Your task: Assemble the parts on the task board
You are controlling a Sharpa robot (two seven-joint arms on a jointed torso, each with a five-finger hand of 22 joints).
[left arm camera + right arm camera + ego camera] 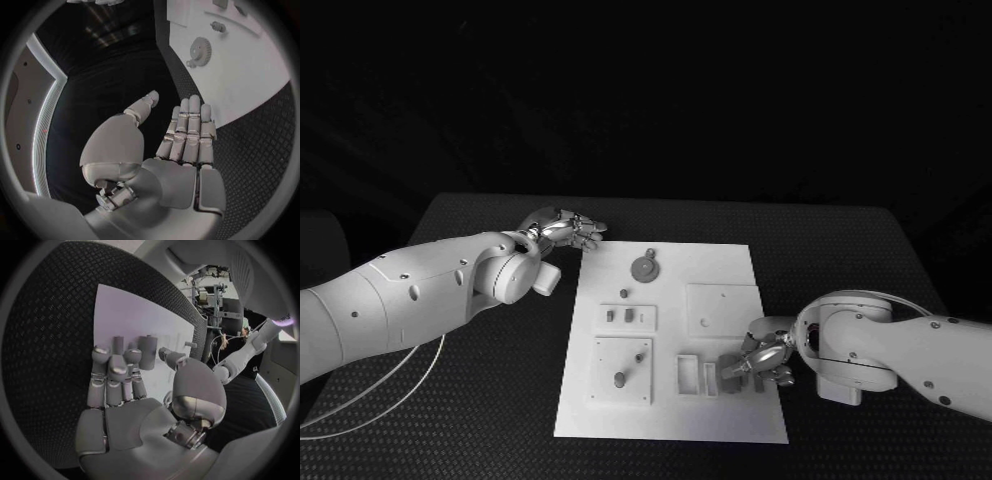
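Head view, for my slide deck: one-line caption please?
Left robot hand open beside the task board; right robot hand over its near right edge.

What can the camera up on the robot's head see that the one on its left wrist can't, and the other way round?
Head view alone: the right hand over the task board's near right part, and the block fixtures at its near end. Left wrist view alone: the left hand's palm side, fingers straight and holding nothing. Both: the left hand beside the board's far left corner, the white task board, the gear-shaped part and the black table.
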